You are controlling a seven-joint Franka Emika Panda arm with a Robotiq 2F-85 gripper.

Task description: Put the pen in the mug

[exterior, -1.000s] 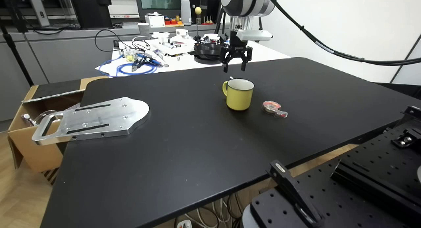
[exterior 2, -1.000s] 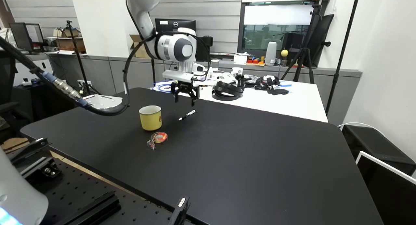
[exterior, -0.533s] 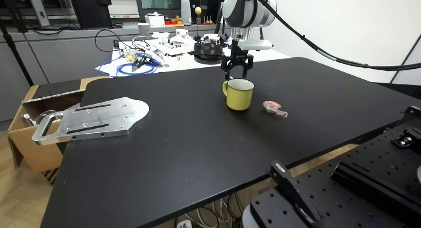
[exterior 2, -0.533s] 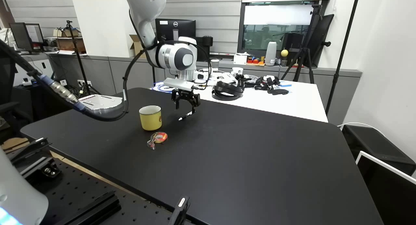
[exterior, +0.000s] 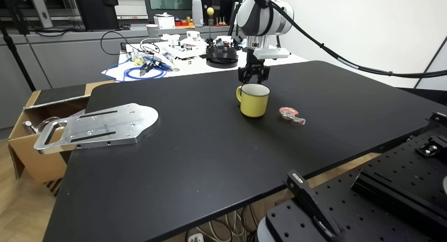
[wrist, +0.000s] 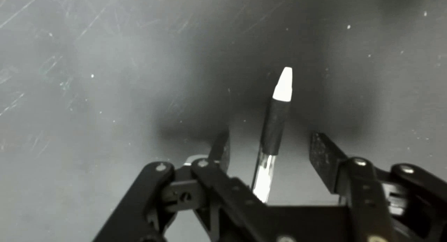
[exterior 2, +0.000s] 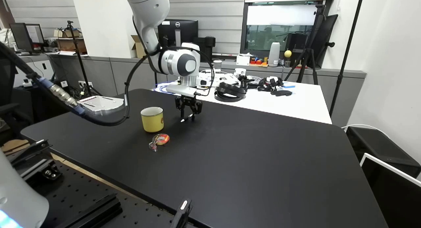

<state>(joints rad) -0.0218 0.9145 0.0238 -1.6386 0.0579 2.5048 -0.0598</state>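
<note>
**Well straddled, ready for an even pinch**

In the wrist view the pen (wrist: 275,128) lies on the dark table (wrist: 80,186), white tip toward the upper middle of the frame, its clear barrel running down and a little left until the gripper (wrist: 270,147) hides it. The fingers (wrist: 220,149) stand well apart, one on each side of the pen with bare table showing between; nothing is held.

The step in hand, I judge, is the grasp. At the fingertips the pen lies close to the middle of the gap, so both fingers should meet it almost together, which suits a thin barrel (one side arriving first could roll it). The pen slants slightly against them; a small turn of the gripper before closing would help. Whether the fingertips touch the table I cannot tell; they should be low enough to catch the barrel fully, without pressing down.

In an exterior view the mug (exterior: 254,103) stands upright just above and right of the middle of the frame, handle to the left. Once the grip is firm, a straight lift above the mug's mouth should come before any sideways carry.
</note>
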